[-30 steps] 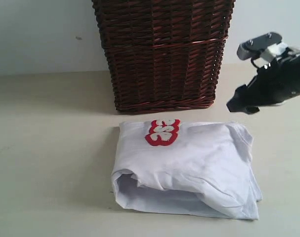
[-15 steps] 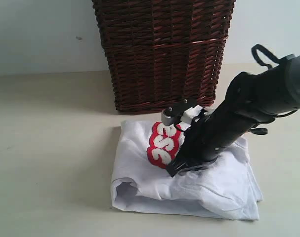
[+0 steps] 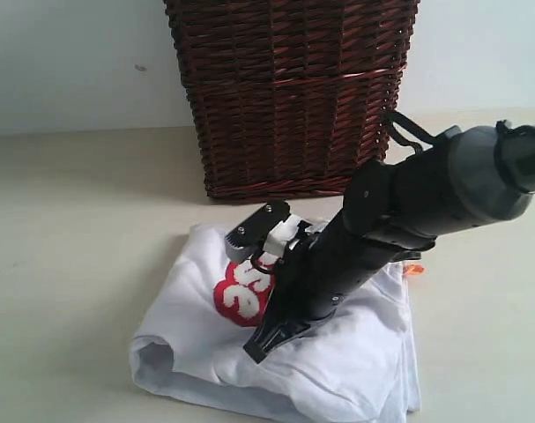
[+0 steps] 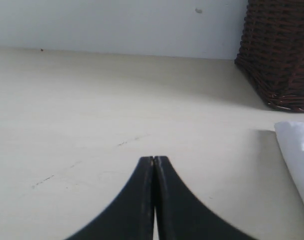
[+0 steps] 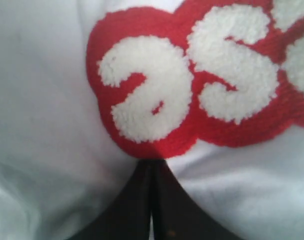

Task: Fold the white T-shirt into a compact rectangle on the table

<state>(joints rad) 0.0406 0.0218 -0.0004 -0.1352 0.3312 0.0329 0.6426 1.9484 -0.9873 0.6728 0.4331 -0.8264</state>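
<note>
The white T-shirt (image 3: 355,370) lies folded and rumpled on the table (image 3: 73,229) in front of the basket. Its red-outlined fuzzy letters (image 3: 241,295) face up, and a small orange tag (image 3: 412,269) shows at its right edge. My right gripper (image 3: 256,351) reaches across the shirt and rests shut on the cloth. Its tips (image 5: 152,162) touch the edge of the red letter patch (image 5: 192,85), with nothing seen between them. My left gripper (image 4: 154,159) is shut and empty over bare table, well left of the shirt's corner (image 4: 297,160).
A tall dark brown wicker basket (image 3: 289,97) stands just behind the shirt, and also shows in the left wrist view (image 4: 282,50). A pale wall runs behind the table. Bare table surface lies left of the shirt.
My right arm came down from the upper right onto the shirt and its jaws shut. The shirt has slid left and bunched, and the letters have turned.
</note>
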